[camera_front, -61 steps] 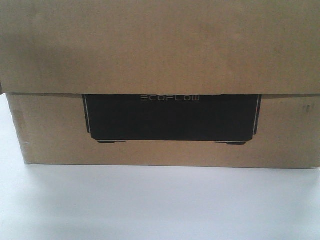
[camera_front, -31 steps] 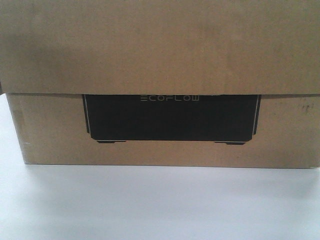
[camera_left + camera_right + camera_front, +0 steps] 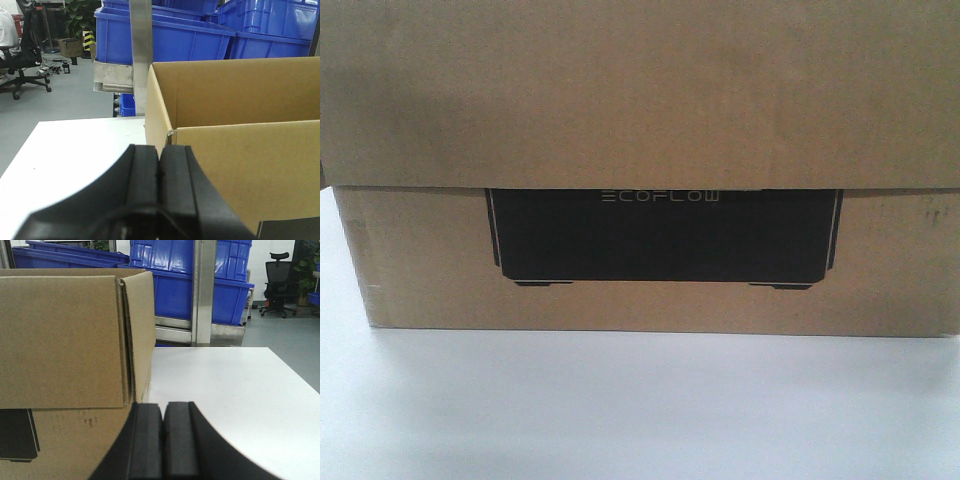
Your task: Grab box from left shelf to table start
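Note:
The brown cardboard box (image 3: 640, 110) with its overhanging lid and black ECOFLOW print stands on the white table (image 3: 640, 410) and fills the front view. My left gripper (image 3: 159, 150) is shut and empty, right at the box's left front corner (image 3: 240, 165), above the table (image 3: 75, 145). My right gripper (image 3: 162, 407) is shut and empty, right at the box's right side (image 3: 65, 340), above the table (image 3: 225, 390). I cannot tell whether either gripper touches the box. The left shelf's steel post and rail (image 3: 141, 55) stand behind the table.
Blue plastic bins (image 3: 165, 40) sit on the rack behind the box; they also show in the right wrist view (image 3: 175, 285). A steel upright (image 3: 203, 290) stands at the table's far edge. Office chairs (image 3: 25, 50) stand on the grey floor on both sides.

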Robot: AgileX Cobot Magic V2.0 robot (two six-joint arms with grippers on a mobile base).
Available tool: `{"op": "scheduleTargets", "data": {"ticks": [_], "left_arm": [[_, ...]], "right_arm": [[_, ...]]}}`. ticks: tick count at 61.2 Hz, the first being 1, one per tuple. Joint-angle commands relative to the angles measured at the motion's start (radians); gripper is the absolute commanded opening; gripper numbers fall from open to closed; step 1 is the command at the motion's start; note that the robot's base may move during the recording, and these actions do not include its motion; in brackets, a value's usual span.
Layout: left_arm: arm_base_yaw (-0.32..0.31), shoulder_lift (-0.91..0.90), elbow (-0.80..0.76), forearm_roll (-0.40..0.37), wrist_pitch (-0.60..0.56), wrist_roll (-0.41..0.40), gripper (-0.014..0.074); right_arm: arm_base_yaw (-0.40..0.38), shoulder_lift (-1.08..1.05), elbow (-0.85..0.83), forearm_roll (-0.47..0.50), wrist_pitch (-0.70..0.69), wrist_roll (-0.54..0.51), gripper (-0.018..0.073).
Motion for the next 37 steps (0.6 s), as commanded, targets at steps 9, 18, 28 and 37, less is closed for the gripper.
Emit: {"op": "scheduleTargets", "data": {"ticks": [9, 18, 28, 37], "left_arm": [[-0.003, 0.003, -0.028, 0.004, -0.089, -0.004, -0.0085], [-0.003, 0.003, -0.026, 0.002, -0.087, -0.004, -0.0085], [-0.002, 0.0, -0.016, -0.064, -0.083, -0.002, -0.0085], [0.066, -0.054, 0.062, -0.217, -0.12, 0.198, -0.0085]], "right_arm": [[-0.004, -0.004, -0.001, -0.011, -0.091, -0.012, 0.0036], [-0.004, -0.004, -0.001, -0.011, -0.091, -0.012, 0.0036], [-0.004, -0.004, -0.001, -0.011, -0.091, -0.012, 0.0036], [-0.004, -0.004, -0.001, -0.011, -0.091, -0.012, 0.0036]]}}
